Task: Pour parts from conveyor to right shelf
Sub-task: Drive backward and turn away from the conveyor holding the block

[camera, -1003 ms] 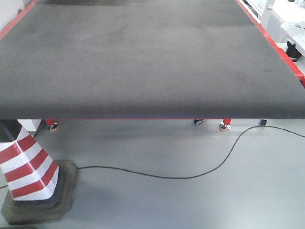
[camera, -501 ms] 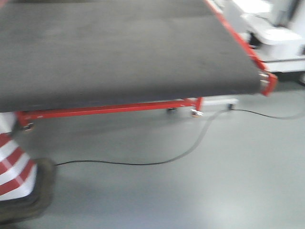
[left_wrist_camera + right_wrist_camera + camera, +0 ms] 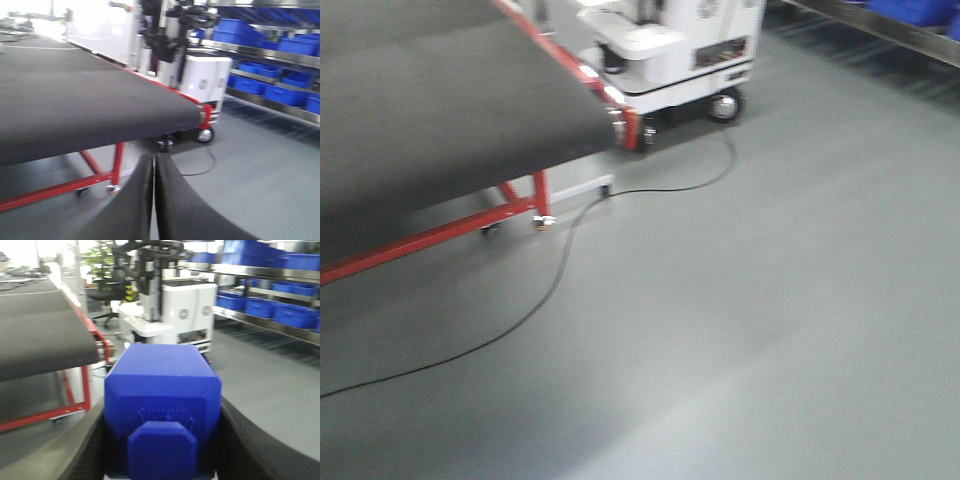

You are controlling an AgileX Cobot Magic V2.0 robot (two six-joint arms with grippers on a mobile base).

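In the front view the conveyor (image 3: 440, 110) fills the upper left of the frame, and the stretch of its dark belt that shows is bare. A black cable (image 3: 560, 270) trails across the grey floor (image 3: 770, 330) below it. A white wheeled machine (image 3: 670, 50) stands at top centre, and only a corner of the right shelf (image 3: 890, 20) shows at the upper right, well apart from the belt.

In the left wrist view, at bottom centre, the left gripper (image 3: 153, 200) has its two dark fingers pressed together with nothing between them. The belt lies to the left and the blue bins (image 3: 280, 55) on the steel rack to the right.

In the right wrist view, the right gripper (image 3: 162, 450) is clamped on the blue part (image 3: 162, 385), which sits squarely between its fingers in the lower centre, off the belt.

By my reading the pick-up is done and the job is in its carrying stage. The approach to the rack, lining up over a bin and tipping the part in are all left to do.
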